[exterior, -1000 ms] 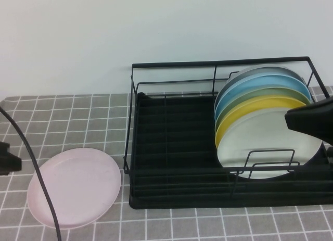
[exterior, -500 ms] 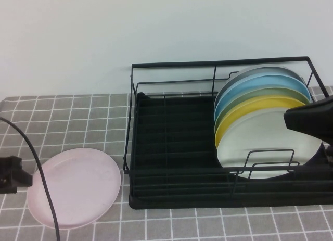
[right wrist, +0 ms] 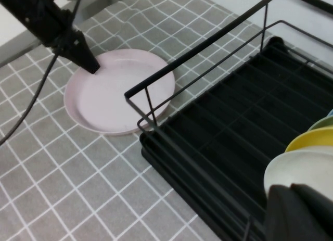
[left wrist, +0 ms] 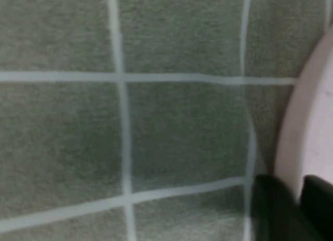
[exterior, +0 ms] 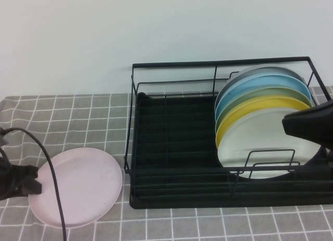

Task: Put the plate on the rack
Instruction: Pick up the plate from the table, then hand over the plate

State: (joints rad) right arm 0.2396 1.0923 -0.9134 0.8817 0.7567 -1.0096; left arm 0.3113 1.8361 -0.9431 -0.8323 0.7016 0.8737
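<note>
The pale pink plate (exterior: 78, 186) lies flat on the checked cloth left of the black wire rack (exterior: 218, 63). It also shows in the right wrist view (right wrist: 119, 90) and the left wrist view (left wrist: 315, 121). My left gripper (exterior: 35, 182) is at the plate's left rim, low on the table. Its two fingers sit one on each side of the rim, shut on it (left wrist: 301, 197). In the right wrist view the left gripper (right wrist: 92, 68) touches the plate's edge. My right gripper (exterior: 287, 121) is shut and empty, above the rack's right part (right wrist: 294, 197).
Several plates stand upright in the rack's right half: grey, blue, green, yellow (exterior: 260, 103) and cream (exterior: 260, 142) in front. The rack's left half (exterior: 171, 142) holds nothing. A black cable (exterior: 49, 184) crosses the pink plate. A white wall stands behind.
My left gripper has moved right and toward the front, reaching the pink plate's left rim; the plate has shifted slightly right. The right arm has hardly moved.
</note>
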